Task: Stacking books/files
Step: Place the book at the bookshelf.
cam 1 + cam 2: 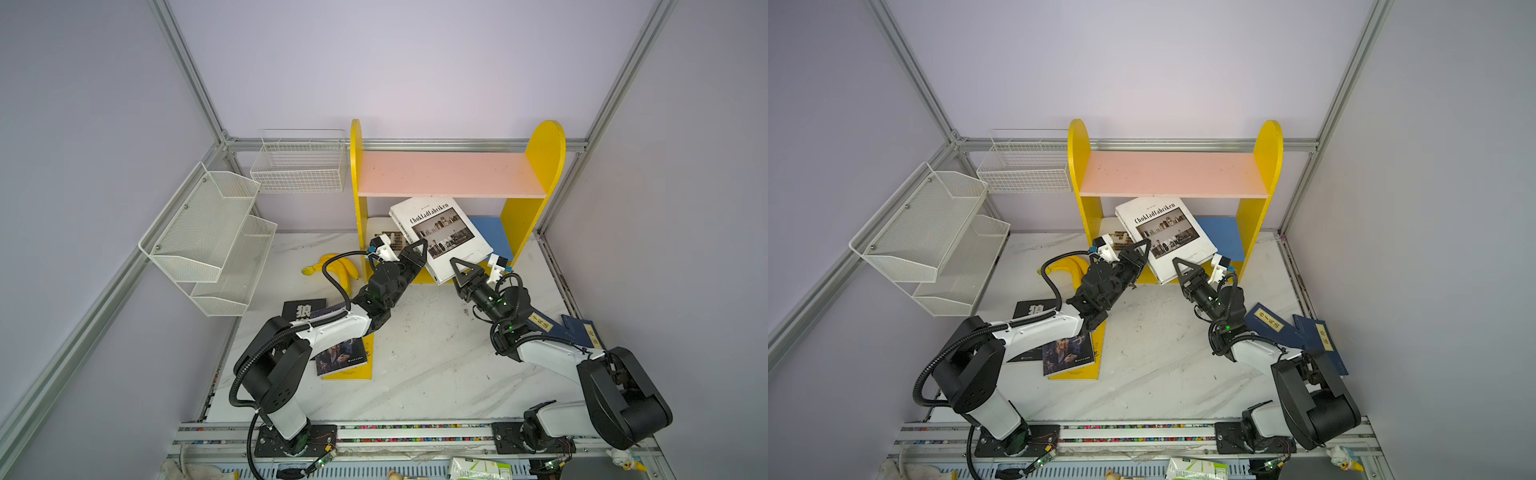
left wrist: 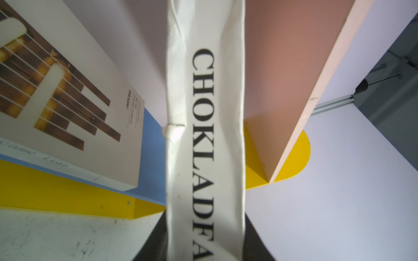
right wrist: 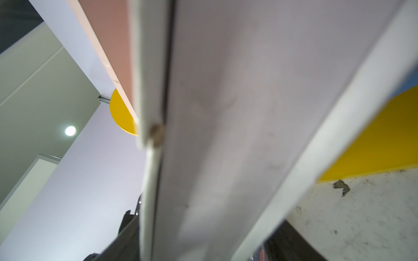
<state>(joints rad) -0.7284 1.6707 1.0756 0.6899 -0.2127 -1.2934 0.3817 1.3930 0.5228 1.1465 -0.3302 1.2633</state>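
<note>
Marble table (image 1: pixel 415 374): portrait book (image 1: pixel 340 359) at 7 o'clock, half hidden under left arm. Left pincer (image 1: pixel 418 251) clamps white book (image 1: pixel 440 232) by spine, tilted at shelf (image 1: pixel 453 174) mouth, 12 o'clock; right pincer (image 1: pixel 461 270) at its corner, cannot tell if gripping.

A white book (image 3: pixel 226 135) (close, blurred) is filling the middle, hiding part of the pink shelf (image 3: pixel 113 45); the speckled desk (image 3: pixel 362 214) is meeting a yellow panel (image 3: pixel 384 135).

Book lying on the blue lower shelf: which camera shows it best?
Left wrist view: the white Javen Mao book shows most of its cover, lettering readable. In both top views only a sliver shows beside the Chokladfabriken book. The right wrist view misses it.
</note>
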